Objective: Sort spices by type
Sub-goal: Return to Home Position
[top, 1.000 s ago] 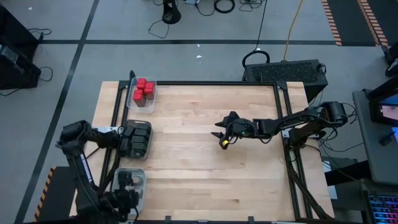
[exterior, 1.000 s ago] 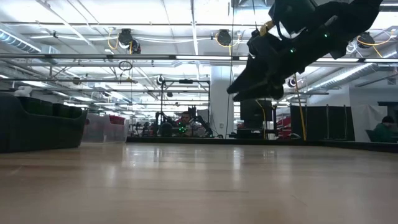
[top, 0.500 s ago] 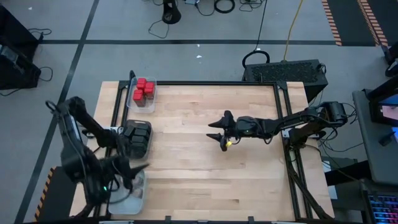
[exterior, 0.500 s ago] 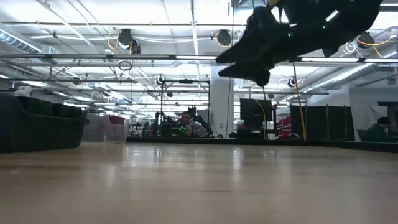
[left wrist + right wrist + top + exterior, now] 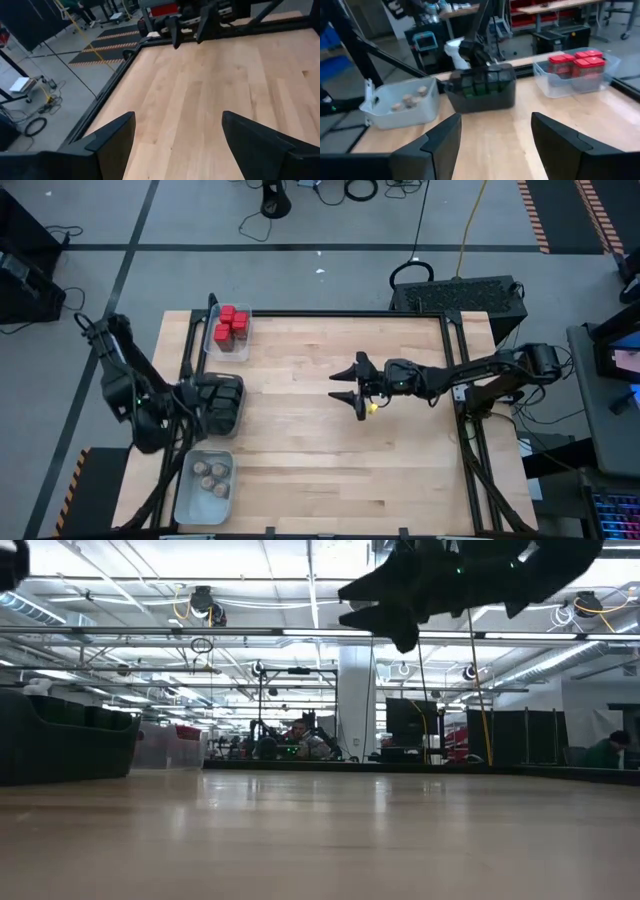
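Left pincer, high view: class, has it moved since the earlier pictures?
Yes. The left pincer has left the gray bin holding the jars and moved up the picture, ending beside the black bin.

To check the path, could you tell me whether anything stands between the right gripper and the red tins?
Nothing visible does; only bare table lies between the right gripper and the red tins.

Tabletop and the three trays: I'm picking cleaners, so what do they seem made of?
Tabletop: likely wood, pale planks with grain lines. Red-tin tray: clear plastic, see-through walls. Middle tray: dark, seemingly matte plastic. Jar tray: pale, cloudy plastic, probably.
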### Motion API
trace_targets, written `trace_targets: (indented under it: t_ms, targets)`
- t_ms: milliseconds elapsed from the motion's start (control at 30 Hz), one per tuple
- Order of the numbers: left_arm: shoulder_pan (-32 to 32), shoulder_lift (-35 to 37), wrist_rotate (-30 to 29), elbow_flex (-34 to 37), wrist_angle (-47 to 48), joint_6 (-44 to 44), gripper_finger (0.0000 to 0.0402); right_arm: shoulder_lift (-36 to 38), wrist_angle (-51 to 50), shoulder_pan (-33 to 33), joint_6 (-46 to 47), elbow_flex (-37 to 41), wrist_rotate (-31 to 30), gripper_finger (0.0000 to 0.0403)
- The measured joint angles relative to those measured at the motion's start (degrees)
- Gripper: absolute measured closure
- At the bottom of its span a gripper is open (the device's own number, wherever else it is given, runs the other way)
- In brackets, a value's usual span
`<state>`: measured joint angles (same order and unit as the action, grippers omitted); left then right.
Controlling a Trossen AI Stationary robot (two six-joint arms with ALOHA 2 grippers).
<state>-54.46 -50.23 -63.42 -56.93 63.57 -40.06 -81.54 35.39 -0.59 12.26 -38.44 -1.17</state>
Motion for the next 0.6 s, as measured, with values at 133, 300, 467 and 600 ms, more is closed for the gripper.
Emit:
trace_targets:
  t_ms: [133, 300, 467, 600]
  targets:
    - [1.63, 7.66, -0.01, 6.23, -8.49, 7.34, 0.0100, 2.53, -7.37, -1.08, -2.51, -2.53, 0.04, 0.0181]
    - [4.02, 16.70, 2.05, 12.67, -17.56, 15.10, 0.0100, 6.12, -12.05, -2.51, -4.42, -3.55, 0.00, 0.0181]
    - [6.71, 23.98, 6.90, 18.74, -29.83, 25.74, 0.0100, 9.31, -17.05, -3.52, -5.31, -3.58, 0.00, 0.0181]
    - [9.89, 28.27, 12.24, 22.76, -40.06, 35.07, 0.0100, 10.67, -21.26, -3.63, -7.08, -3.51, 0.24, 0.0181]
